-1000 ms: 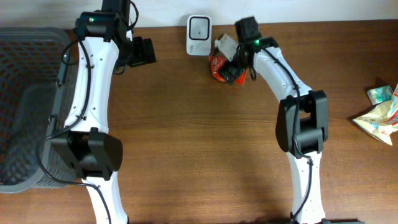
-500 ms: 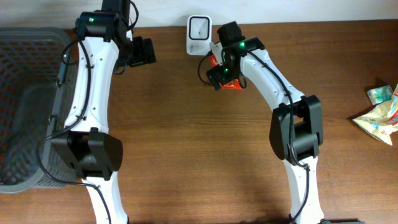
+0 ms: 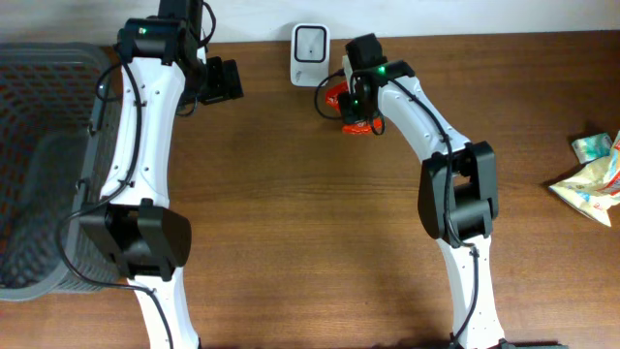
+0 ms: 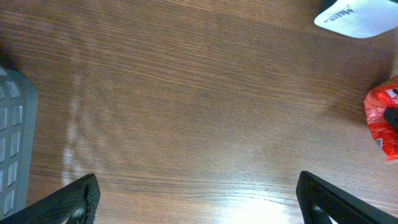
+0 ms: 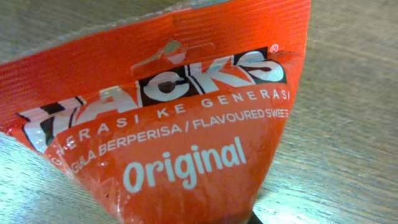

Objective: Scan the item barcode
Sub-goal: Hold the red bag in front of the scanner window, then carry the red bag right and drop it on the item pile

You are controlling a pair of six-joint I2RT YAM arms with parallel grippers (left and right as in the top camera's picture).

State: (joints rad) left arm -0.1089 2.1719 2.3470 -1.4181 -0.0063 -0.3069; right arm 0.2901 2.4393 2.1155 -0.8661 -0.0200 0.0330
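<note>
Two robot arms reach over a brown wooden table (image 3: 291, 223). A small white scanner (image 3: 309, 42) stands at the far edge of the table, and every place here is told from it.

The red snack packet (image 5: 161, 143) is near the scanner, a little to its right and a little closer to the arms' bases. The right gripper (image 3: 356, 111) is right on top of this packet. From above, the gripper hides most of it, and only red bits show around the black parts. The right wrist camera is filled by the packet's front. It is tilted and has the white words "HACKS" and "Original" on red. The fingers do not show there, so I cannot tell if the pincer is pinching the packet or only sitting on it.

The left gripper (image 3: 221, 80) hangs to the left of the scanner, apart from it. Its two black fingers (image 4: 81, 199) are spread wide, with only bare wood between them. It holds nothing.

A big gray basket (image 3: 39, 165) sits far to the left of the scanner. Some crumpled wrappers (image 3: 593, 174) lie far to its right, by the table's edge.
</note>
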